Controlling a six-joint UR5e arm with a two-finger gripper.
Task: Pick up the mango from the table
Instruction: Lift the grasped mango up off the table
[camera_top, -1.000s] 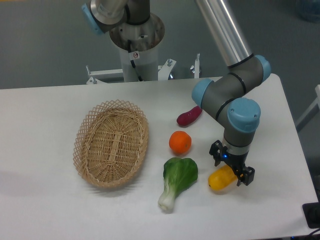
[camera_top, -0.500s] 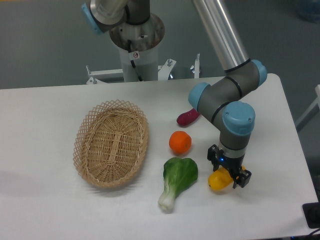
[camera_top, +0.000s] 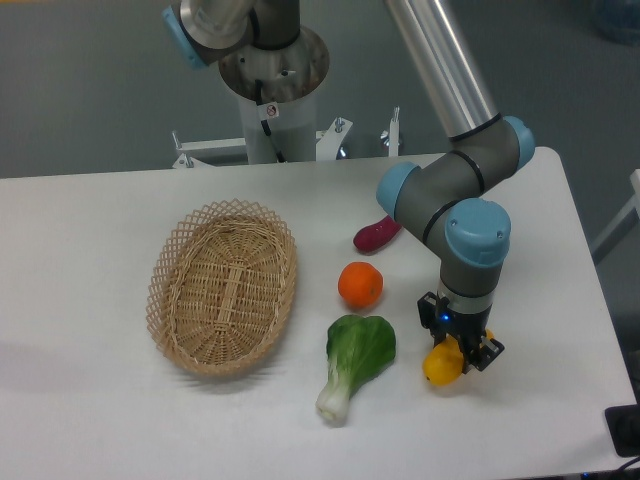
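**Right of the bok choy: pincer down over the mango**

Right of the bok choy (camera_top: 358, 360), near the desk's (camera_top: 90, 400) front edge, lies the mango (camera_top: 441, 366). Pincer (camera_top: 460, 345) sits directly on top of it, arm coming down from above. Only the mango's lower-left end and a bit of its upper-right end show; the rest is hidden under the pincer body. Long axis looks to run lower-left to upper-right, with the jaws set across it, one on the near-right side, one on the far-left. Jaws appear closed against the fruit, though contact itself is not plainly visible. Mango seems to rest on the desk, not lifted.

Orange (camera_top: 360, 285) is up-left of the mango, well apart; sweet potato (camera_top: 377, 235) farther back; basket (camera_top: 222, 285) far left.

Against the earlier frames: the pincer has come slightly lower over the mango, and less yellow shows. The mango reads shorter and rounder, suggesting it turned or got covered as the jaws came in.

Judgement: a straight lift is what comes next; the glossy skin may slip.
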